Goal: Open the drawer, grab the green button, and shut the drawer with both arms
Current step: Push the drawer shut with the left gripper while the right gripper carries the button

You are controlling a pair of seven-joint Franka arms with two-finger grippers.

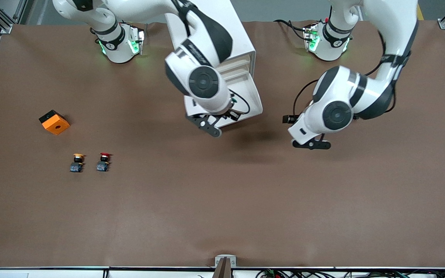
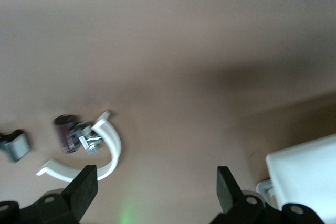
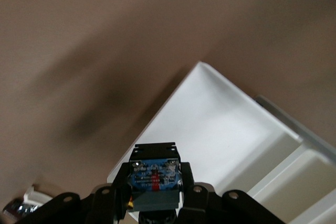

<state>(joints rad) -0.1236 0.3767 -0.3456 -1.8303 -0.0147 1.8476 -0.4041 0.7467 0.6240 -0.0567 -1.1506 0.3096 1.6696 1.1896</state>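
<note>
The white cabinet [image 1: 242, 42] stands between the two arm bases, and its drawer [image 1: 251, 96] is pulled out toward the front camera. The drawer's white tray [image 3: 220, 129] shows below my right gripper [image 3: 155, 182], which is shut on the button [image 3: 155, 174]. Only the button's black-and-blue body shows; its cap is hidden. My right gripper [image 1: 209, 125] hangs over the drawer's front edge. My left gripper [image 1: 311, 144] is open and holds nothing, over bare table beside the drawer toward the left arm's end. The left fingers [image 2: 84, 184] stand wide apart, with the cabinet's corner [image 2: 310, 177] at one side.
An orange block [image 1: 54, 122] lies toward the right arm's end of the table. Nearer the front camera stand a yellow-capped button [image 1: 77, 163] and a red-capped button [image 1: 103, 162]. A white curved piece [image 2: 105, 150] with a small dark part shows in the left wrist view.
</note>
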